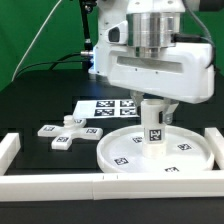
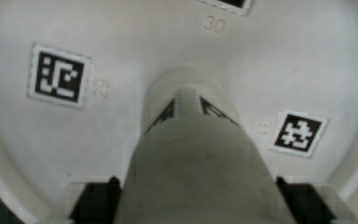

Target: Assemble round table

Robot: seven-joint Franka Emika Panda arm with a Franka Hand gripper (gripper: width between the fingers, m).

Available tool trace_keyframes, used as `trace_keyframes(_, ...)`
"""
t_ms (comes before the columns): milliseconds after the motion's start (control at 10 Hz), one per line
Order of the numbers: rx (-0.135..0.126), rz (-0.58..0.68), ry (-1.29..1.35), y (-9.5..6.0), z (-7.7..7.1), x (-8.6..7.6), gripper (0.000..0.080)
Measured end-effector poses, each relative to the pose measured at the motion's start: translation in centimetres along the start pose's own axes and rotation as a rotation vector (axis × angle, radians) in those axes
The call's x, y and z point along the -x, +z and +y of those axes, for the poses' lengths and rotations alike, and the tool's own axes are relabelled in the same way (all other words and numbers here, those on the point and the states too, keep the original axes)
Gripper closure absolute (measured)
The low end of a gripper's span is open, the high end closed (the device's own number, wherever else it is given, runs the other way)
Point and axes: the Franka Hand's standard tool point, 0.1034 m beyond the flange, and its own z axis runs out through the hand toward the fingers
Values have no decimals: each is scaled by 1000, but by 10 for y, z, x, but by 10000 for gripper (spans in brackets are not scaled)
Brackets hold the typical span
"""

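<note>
the short white plastic cylinder leg (image 1: 155,137) is held upright by the gripper (image 1: 153,120), whose two fingers (image 2: 98,200) are pressed against its sides. its lower end is set at the middle of the large round white disc top (image 1: 120,150), which is laid flat on the black table (image 1: 40,100). the white cross-shaped base (image 1: 68,131) is seen lying at the exterior view's left of the disc, near the marker board (image 1: 108,106).

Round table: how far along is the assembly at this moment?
Looks done: the round top lies flat. In hand: the gripper grips the leg, upright on the top's middle; whether it is fastened is unclear. Left: the cross-shaped base lies apart, unattached.
</note>
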Motion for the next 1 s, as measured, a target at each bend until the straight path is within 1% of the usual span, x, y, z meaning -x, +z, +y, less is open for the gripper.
trace_keyframes(100, -16, -3, 181, 1, 1, 1, 394)
trace_keyframes(200, -43, -4, 340, 1, 2, 2, 394)
trace_keyframes(400, -44, -16, 509, 0, 1, 4, 394)
trace_keyframes(500, -44, -17, 552, 1, 1, 4, 394)
trace_keyframes(600, -26, -19, 483, 1, 2, 6, 287)
trace_keyframes(700, 12, -33, 344, 0, 2, 9, 188)
trace_keyframes(800, 7, -36, 164, -4, -2, 6, 161)
trace_keyframes(900, -3, -37, -14, -7, -5, 3, 161)
trace_keyframes(1000, 0, -39, -125, -9, -5, 6, 153)
